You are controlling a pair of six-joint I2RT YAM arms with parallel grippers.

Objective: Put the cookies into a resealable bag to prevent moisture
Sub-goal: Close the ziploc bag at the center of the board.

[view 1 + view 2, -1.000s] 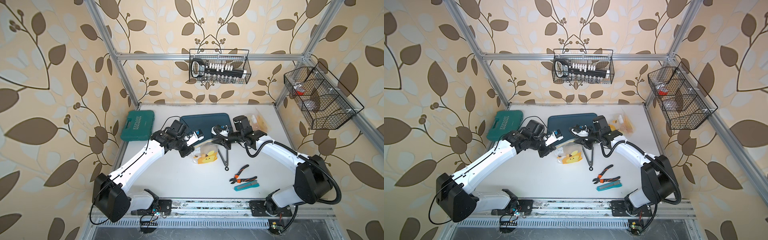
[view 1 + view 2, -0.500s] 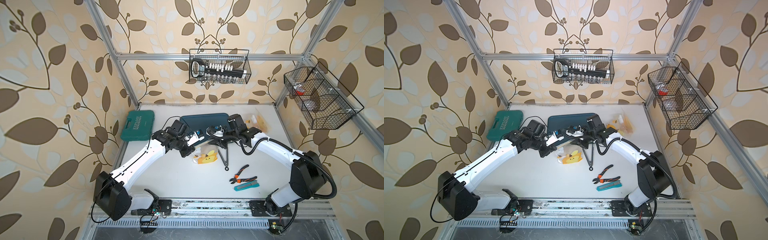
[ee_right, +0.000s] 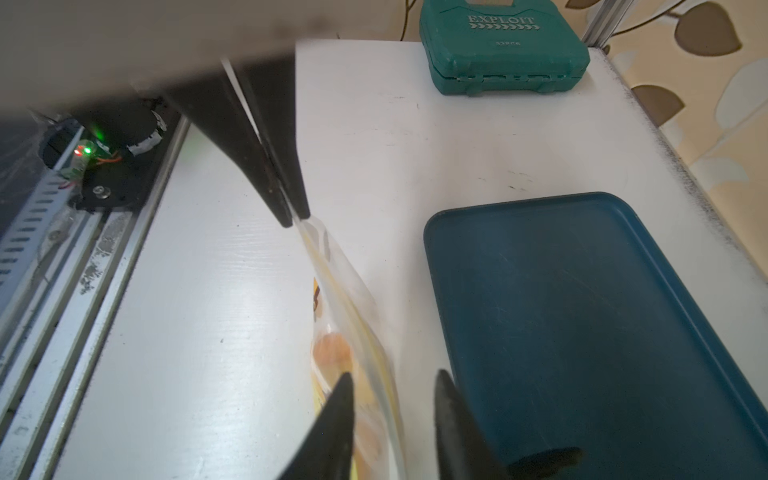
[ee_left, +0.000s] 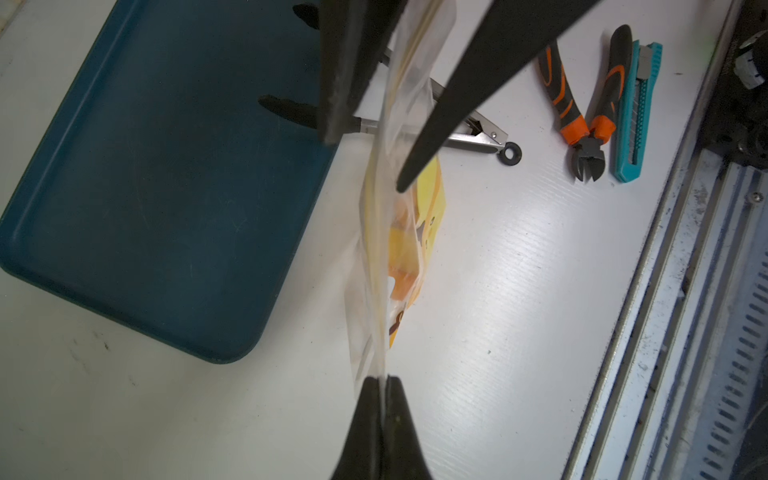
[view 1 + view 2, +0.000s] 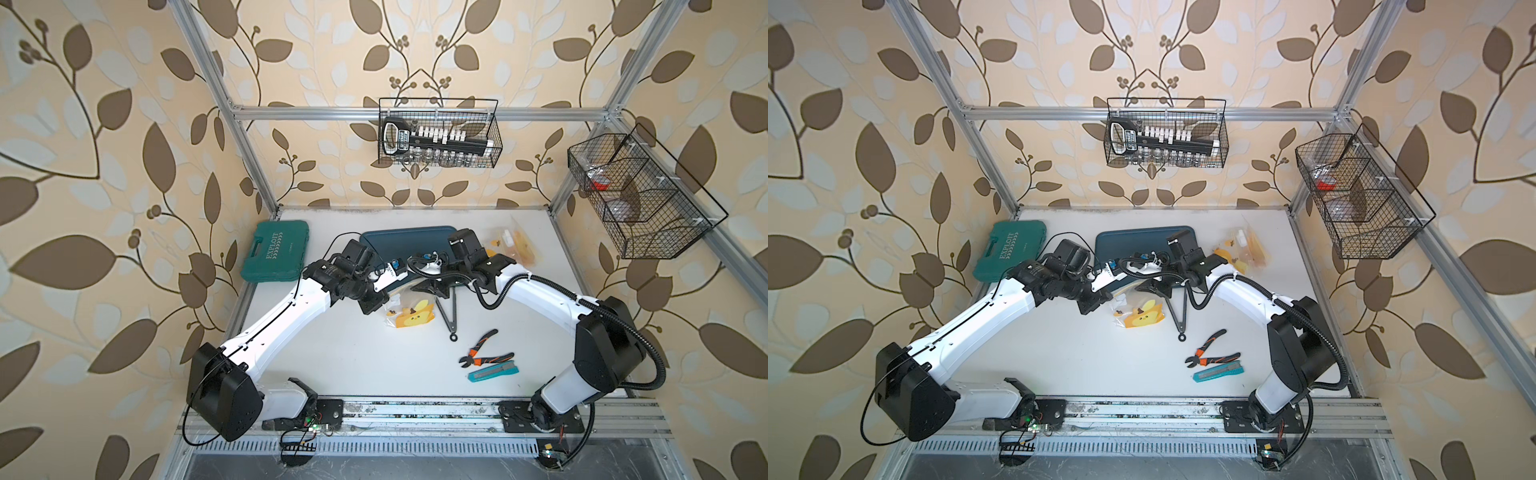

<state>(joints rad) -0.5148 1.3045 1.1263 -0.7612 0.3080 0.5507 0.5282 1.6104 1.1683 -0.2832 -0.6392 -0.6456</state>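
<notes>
We see a white table [image 5: 353, 357] boxed in by leaf-patterned wallpaper [image 5: 124, 124] and an aluminium frame [image 5: 316, 112], with a black wire basket [image 5: 497, 133] hung on the back wall. A dark teal plastic tray [image 3: 582, 332] lies just beside the right end effector [image 3: 392, 376], and a green plastic tool case [image 5: 276, 251] sits beyond the left end effector [image 4: 381, 384]. The left end effector is pinched shut on one end of the clear resealable plastic bag with a yellow duck print [image 4: 382, 266]. The right end effector's fingers stand slightly apart, astride the bag's top edge, not visibly clamping it. The cookies [image 3: 332, 349], small orange biscuits, show blurred through the plastic inside the bag, between both end effectors.
</notes>
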